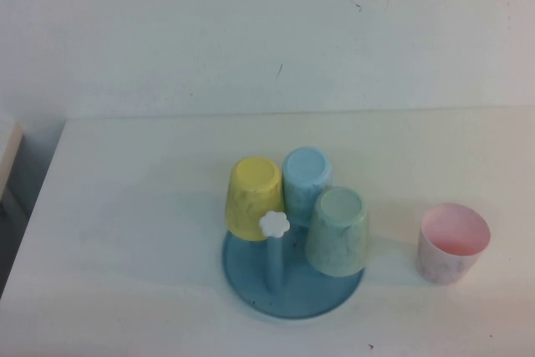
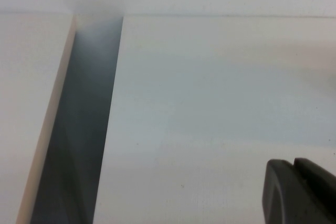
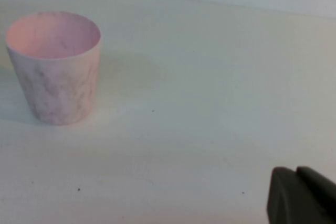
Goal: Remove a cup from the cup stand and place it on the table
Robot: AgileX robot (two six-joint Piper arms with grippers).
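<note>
Pink cup (image 1: 452,242) is already sitting upright on the tabletop (image 1: 134,206), just off to the right of the blue cup stand (image 1: 292,277), so the job looks basically done. Yellow, blue and mint cups are upside down on the stand. Left pincer (image 2: 300,191) and right pincer (image 3: 302,195) only peek in as dark corners, well clear of the cup and holding nothing I can see; can't tell how open they are.

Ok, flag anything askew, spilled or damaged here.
Nothing stands out. The pink cup stands upright on the table, apart from the cup stand. Three cups hang inverted there; one peg is bare. Neither gripper touches anything.
</note>
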